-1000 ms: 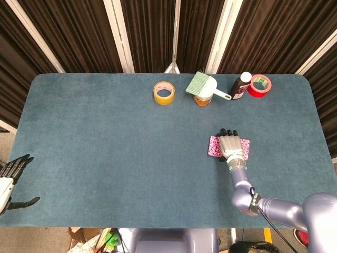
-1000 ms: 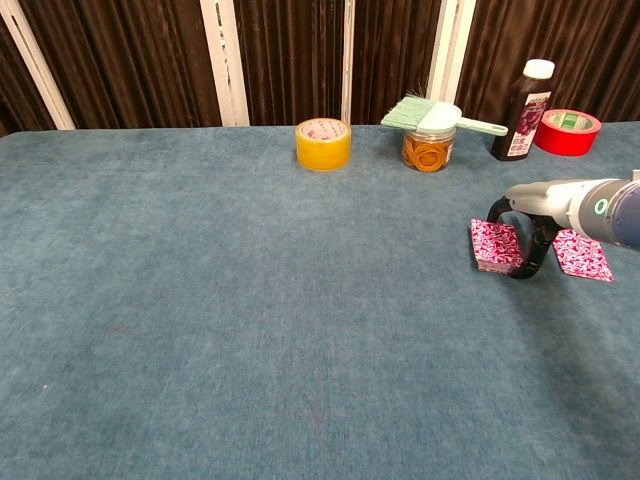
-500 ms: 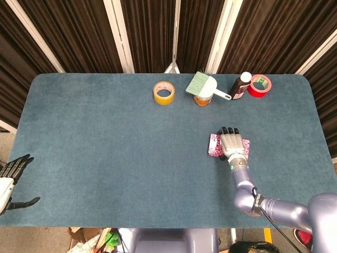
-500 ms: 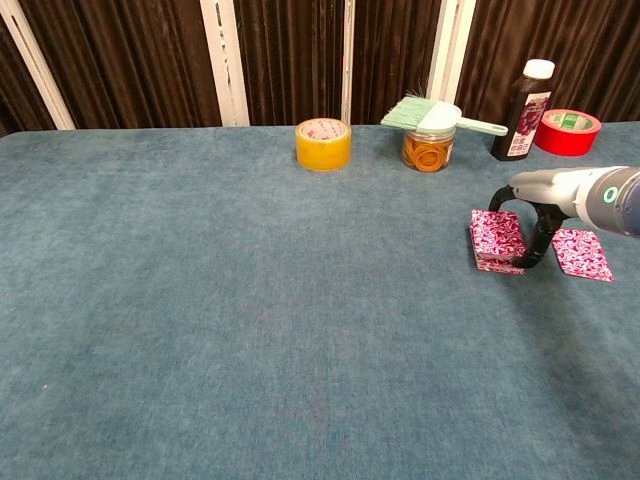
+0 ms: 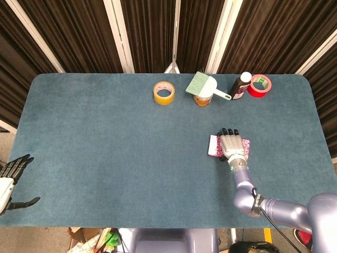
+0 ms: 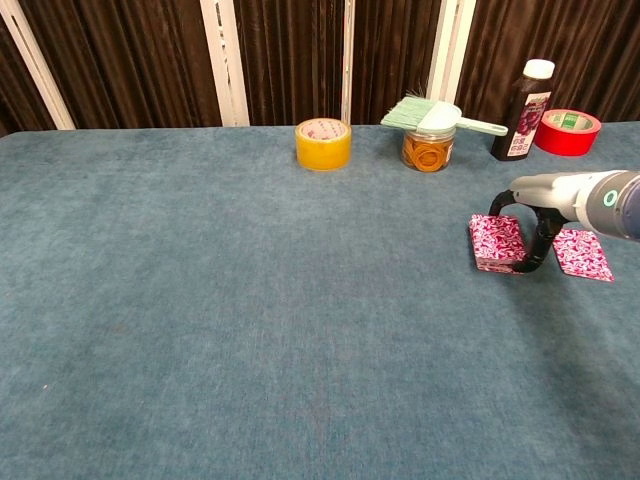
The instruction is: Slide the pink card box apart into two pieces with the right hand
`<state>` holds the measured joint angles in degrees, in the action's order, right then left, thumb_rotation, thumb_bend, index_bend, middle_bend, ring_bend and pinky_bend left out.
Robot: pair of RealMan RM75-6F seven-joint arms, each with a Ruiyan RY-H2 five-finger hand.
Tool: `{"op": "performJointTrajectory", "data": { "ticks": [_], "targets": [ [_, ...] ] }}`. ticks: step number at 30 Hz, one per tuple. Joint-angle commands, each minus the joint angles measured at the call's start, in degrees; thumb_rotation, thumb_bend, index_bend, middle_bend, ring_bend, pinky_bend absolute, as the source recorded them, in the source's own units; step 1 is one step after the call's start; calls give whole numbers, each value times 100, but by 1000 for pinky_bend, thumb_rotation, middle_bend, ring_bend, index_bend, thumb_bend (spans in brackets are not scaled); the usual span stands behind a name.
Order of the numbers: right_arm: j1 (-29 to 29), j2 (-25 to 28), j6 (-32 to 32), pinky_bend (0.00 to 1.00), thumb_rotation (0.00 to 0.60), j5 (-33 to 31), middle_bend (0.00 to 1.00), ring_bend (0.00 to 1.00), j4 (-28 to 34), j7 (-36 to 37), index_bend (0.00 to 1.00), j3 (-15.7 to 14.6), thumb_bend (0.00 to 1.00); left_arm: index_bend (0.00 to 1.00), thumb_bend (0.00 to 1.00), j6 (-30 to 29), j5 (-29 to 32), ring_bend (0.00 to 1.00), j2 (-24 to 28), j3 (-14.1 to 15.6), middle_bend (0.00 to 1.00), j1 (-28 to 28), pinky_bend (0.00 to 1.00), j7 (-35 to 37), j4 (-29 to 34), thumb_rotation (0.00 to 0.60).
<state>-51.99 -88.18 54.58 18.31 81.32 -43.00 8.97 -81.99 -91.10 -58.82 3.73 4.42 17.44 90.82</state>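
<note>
On the blue felt table [image 5: 105, 158], the right robot hand [image 5: 232, 145] grips with thumb and fingers the flat, pink-patterned card box [image 6: 497, 243].

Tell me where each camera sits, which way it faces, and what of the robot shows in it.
Head view: sits high above the near edge, looking steeply down on the whole table; shows the right hand over the pink card box, its arm, and the left hand off the table's edge.
Chest view: sits low at the near edge, looking across the table toward the curtains; shows only the right hand.
Shared: the right hand, pink card box, yellow tape roll, brush, bottle, red tape roll.
</note>
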Motion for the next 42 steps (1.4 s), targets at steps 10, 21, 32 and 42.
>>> {"op": "performJointTrajectory", "data": {
  "ticks": [10, 21, 32, 42],
  "targets": [
    [-84, 97, 81, 0, 600, -80, 91, 0, 341, 52, 495, 175, 300, 0, 2, -9, -12, 0, -3, -1, 0, 2, 0, 5, 0, 600],
    [-329, -135, 452, 0, 600, -175, 92, 0, 816, -94, 496, 358, 301, 0, 2, -27, -41, 0, -1, 3, 0, 5, 0, 36, -14, 600],
    [-558, -625, 756, 0, 600, -231, 91, 0, 850, -328, 496, 364, 301, 0, 3, -53, -78, 0, 1, 13, 0, 4, 0, 122, -73, 600],
    [-502, -708, 807, 0, 600, -224, 91, 0, 552, -410, 496, 242, 301, 0, 2, -76, -102, 0, 2, 28, 0, -6, 0, 136, -90, 600]
  ]
}}
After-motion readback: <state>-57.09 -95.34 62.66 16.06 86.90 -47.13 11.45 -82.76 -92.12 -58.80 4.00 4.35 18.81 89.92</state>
